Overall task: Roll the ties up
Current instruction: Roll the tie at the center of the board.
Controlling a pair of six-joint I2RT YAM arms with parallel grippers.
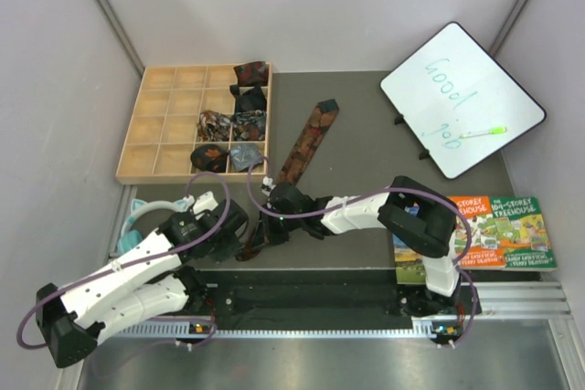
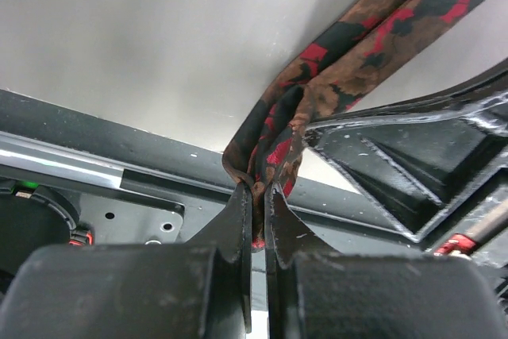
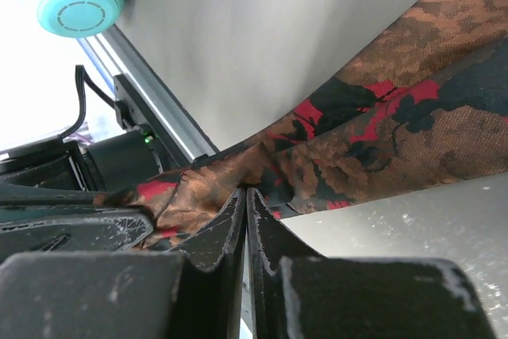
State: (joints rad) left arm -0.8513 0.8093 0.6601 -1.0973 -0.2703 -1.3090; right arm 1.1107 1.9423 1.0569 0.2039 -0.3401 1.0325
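The left arm lies low, stretched from the near-left corner toward the desk's (image 1: 366, 166) front edge. Its left claw (image 2: 258, 196) is clenched on the bunched near end of the long tie (image 2: 357, 45). The right arm bends sharply at the elbow and reaches leftward, with the right claw (image 3: 244, 196) pinched tight on the same tie just beside the left claw. From both claws the strip runs away across the desk. The rolled ties (image 1: 233, 125) sit in a wooden tray (image 1: 155, 125) well beyond the left claw. Teal headphones (image 1: 137, 221) lie to its left.
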